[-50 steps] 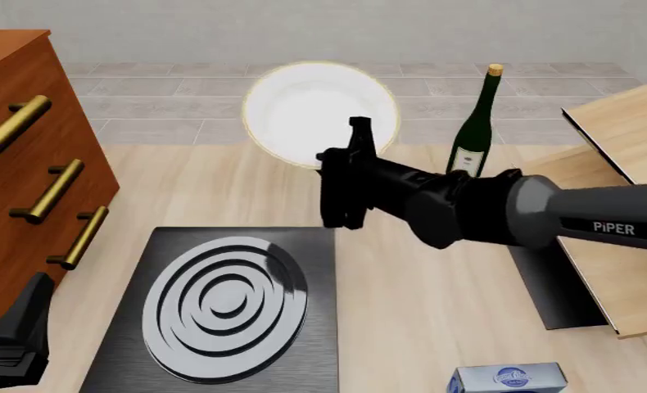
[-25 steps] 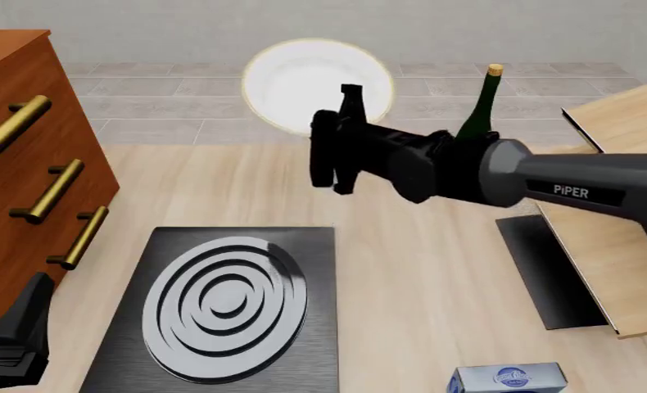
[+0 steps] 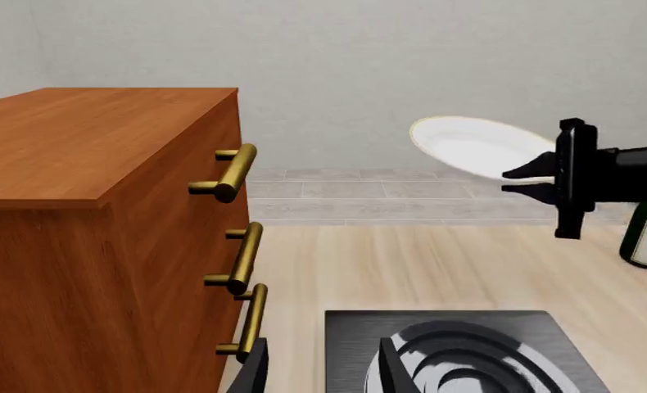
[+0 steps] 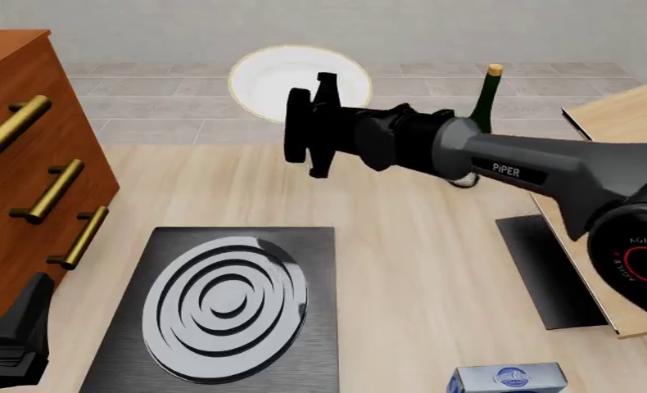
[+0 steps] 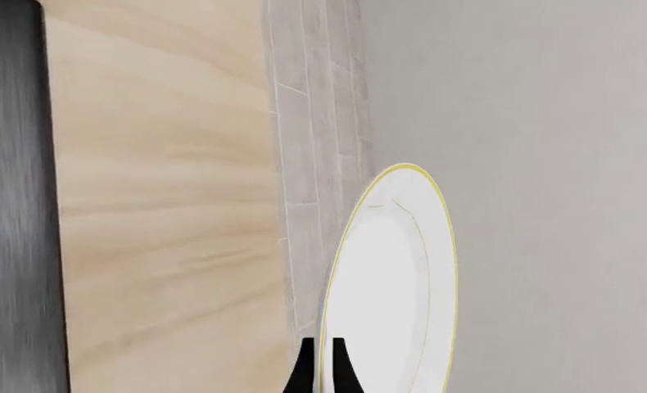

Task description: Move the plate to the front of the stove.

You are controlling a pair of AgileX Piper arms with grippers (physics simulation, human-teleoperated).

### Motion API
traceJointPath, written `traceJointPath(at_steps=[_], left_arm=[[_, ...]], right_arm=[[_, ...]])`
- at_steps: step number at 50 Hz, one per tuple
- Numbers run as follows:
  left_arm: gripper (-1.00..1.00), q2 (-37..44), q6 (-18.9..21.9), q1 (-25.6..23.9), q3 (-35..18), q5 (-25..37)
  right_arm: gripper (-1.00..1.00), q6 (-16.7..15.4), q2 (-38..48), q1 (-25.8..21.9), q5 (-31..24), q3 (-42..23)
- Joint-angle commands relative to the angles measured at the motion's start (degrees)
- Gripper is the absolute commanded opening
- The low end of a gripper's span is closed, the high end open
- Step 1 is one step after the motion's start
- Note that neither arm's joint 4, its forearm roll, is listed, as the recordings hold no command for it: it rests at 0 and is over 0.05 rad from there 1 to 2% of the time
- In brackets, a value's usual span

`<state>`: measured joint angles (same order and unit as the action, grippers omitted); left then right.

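While your right tool [image 4: 321, 97] is clamped on the edge of the plate [image 4: 291, 78], the plate hangs tilted in the air above the bench's [image 4: 411, 262] far side, beyond the stove [image 4: 231, 299] and not touching it. A bottle [image 4: 479, 110] stands just behind your right arm. Your left tool [image 4: 12, 340] sits low beside the stove, near the dresser [image 4: 29, 164]; its fingers [image 3: 252, 372] are parted and hold nothing.
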<state>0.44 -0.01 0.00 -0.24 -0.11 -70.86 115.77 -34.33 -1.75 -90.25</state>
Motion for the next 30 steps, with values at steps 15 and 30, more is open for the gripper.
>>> traceJointPath(at_steps=[15,30], left_arm=[[1.0,0.0,-0.01,0.0,0.0,0.0],[1.0,0.01,-0.01,0.01,0.0,0.0]], right_arm=[[-1.0,3.11,12.05,-1.16,-11.57,-18.6],[-1.0,3.93,17.16,-1.19,-15.67,-26.72]])
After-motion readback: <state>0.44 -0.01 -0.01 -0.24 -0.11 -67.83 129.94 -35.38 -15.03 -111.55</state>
